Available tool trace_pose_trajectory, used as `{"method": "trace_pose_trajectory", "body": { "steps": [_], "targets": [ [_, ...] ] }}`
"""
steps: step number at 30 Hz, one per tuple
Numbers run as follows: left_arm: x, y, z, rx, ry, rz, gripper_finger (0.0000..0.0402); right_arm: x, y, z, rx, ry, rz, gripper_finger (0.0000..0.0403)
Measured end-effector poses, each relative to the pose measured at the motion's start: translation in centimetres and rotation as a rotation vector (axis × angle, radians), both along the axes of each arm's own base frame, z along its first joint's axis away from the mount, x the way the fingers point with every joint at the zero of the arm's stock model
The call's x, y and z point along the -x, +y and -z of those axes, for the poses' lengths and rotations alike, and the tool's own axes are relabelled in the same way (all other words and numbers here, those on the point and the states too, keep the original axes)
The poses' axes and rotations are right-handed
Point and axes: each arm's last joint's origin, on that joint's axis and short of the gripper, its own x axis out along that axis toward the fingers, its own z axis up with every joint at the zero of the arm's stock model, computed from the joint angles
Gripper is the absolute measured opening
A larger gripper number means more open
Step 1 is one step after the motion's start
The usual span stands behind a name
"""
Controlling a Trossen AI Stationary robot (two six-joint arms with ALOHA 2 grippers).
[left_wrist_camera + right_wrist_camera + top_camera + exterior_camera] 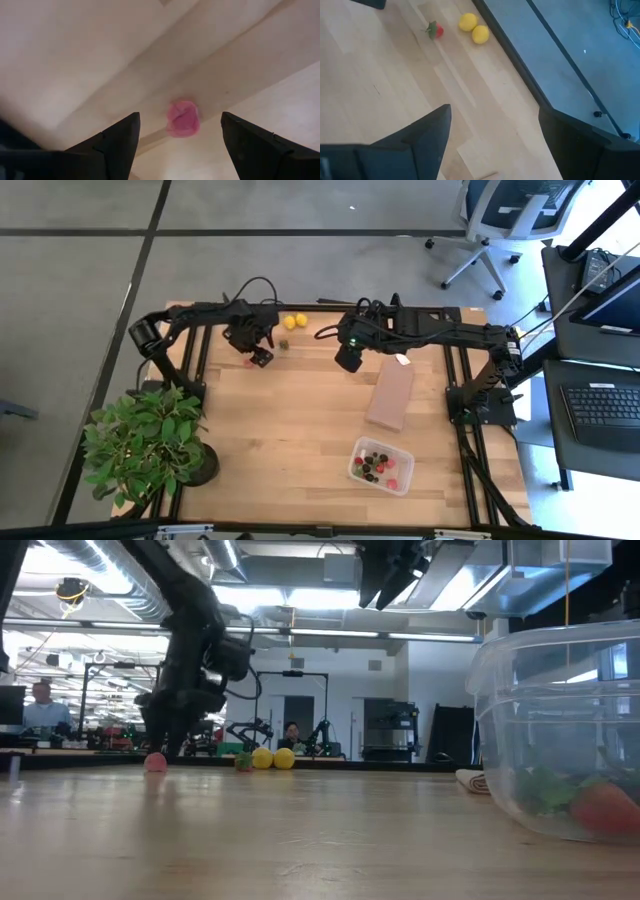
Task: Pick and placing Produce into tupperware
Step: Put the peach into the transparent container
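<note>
Left gripper (160, 752) over pink fruit (155, 762)

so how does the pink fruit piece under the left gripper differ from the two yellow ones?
The pink fruit piece is pink and lies alone between the open left gripper fingers; the two yellow round fruit pieces are yellow, sit touching as a pair near the wooden table edge, no gripper around them. All rest on the table, outside the container.

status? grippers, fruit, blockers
Left gripper open, straddling pink fruit on table. Right gripper open, empty, raised mid-table. Tupperware part-filled. Nothing blocking.
</note>
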Motion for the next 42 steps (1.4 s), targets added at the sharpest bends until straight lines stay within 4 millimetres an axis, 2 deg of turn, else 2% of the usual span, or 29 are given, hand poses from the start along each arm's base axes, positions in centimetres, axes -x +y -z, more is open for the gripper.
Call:
{"method": "trace_pose_trajectory", "body": {
  "steps": [6, 13, 18, 25, 36, 39, 42],
  "targets": [
    [0.7, -0.6, 1.8, 0.010, -0.005, -0.014, 0.0261, 0.0, 0.0, 0.0, 0.009, 0.011, -0.018, 0.0301],
    [1.0, -0.9, 2.6, 0.007, 0.000, -0.027, 0.0241, 0.0, 0.0, -0.1, 0.010, 0.012, -0.020, 0.0301],
    [0.6, -0.6, 2.6, -0.025, -0.045, -0.003, 0.0200, 0.0, 0.0, -0.1, 0.011, 0.013, -0.022, 0.0301],
    [1.1, -1.1, 2.6, 0.028, 0.012, -0.005, 0.0135, 0.1, 0.0, 0.0, 0.010, 0.019, -0.022, 0.0301],
    [0.8, -1.3, 2.5, 0.022, 0.005, 0.060, 0.0075, 0.1, 0.0, 0.0, 0.009, 0.018, -0.021, 0.0301],
    [0.5, -1.8, 2.4, 0.093, -0.070, 0.089, 0.0062, 0.2, 0.1, 0.1, -0.011, 0.025, -0.023, 0.0301],
    [-0.4, -2.2, 2.0, 0.154, -0.210, 0.109, 0.0060, 1.4, -0.1, -0.5, -0.059, 0.022, 0.028, 0.0301]
  ]
}}
